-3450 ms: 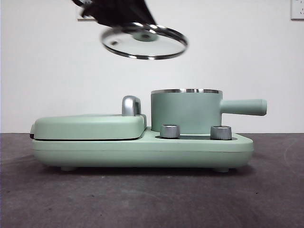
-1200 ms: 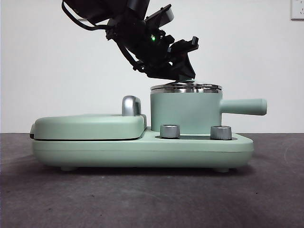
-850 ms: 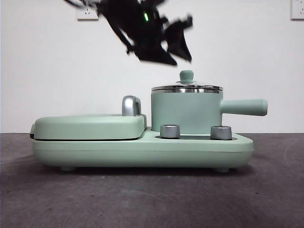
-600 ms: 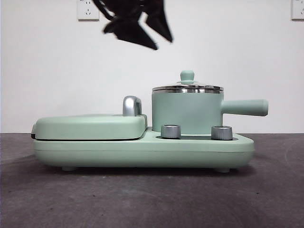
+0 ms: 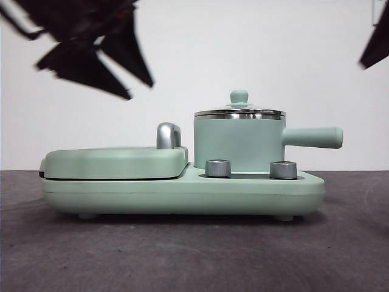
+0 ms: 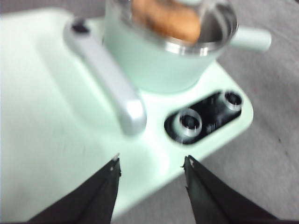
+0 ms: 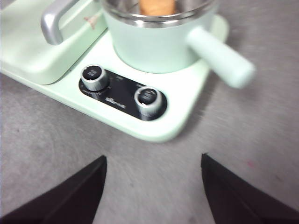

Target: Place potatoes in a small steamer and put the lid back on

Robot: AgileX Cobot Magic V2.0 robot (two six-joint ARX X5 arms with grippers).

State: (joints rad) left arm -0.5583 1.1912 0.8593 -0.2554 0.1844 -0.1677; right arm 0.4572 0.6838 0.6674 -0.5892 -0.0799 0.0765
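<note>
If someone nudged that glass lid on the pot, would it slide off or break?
The lid sits level inside the pot's steel rim, so a light nudge probably wouldn't shift it. Its clear part looks like glass: likely fragile if dropped, and fairly heavy for its size. The small round knob may be slippery to pinch.

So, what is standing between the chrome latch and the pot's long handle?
In the front view, the small steamer itself, with the lid on it.

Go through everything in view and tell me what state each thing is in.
Pot: on the base, lid on.
Lid: seated on the pot rim.
Potato: inside the pot.
Griddle: closed.
Left gripper: open, empty, raised.
Right gripper: open, empty.
</note>
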